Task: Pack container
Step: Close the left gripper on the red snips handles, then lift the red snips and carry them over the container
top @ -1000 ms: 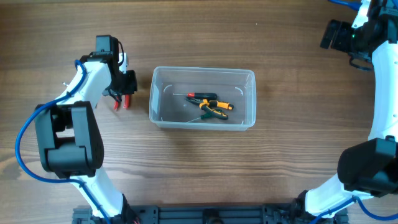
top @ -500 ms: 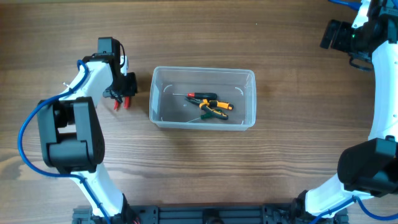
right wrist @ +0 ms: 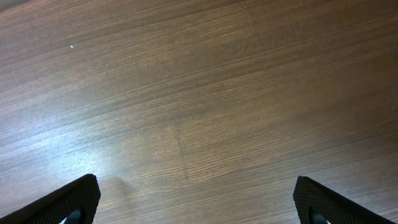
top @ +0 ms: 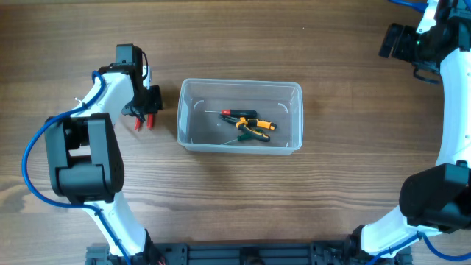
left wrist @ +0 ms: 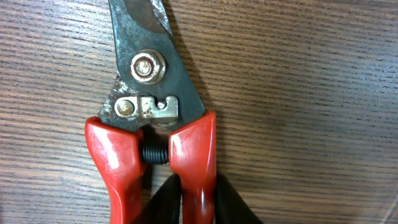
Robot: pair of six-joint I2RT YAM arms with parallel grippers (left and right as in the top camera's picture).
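Observation:
The container [top: 241,84] is a clear plastic tub at the table's middle. It holds a red-handled screwdriver [top: 234,112] and orange-and-black pliers [top: 254,128]. Red-handled shears [top: 141,123] lie on the table left of the tub. In the left wrist view the shears [left wrist: 149,81] fill the frame, with dark metal blades, a bolt and a latch. My left gripper [top: 145,109] sits over them, and its fingers [left wrist: 198,202] are closed on the right red handle. My right gripper [top: 390,40] is open and empty at the far right back, over bare wood [right wrist: 196,200].
The wooden table runs all round the tub. The left arm's base [top: 176,252] stands at the front left and the right arm's base [top: 434,195] at the front right.
The left arm has shifted slightly toward the shears and then held still. The right arm and the tub have not moved.

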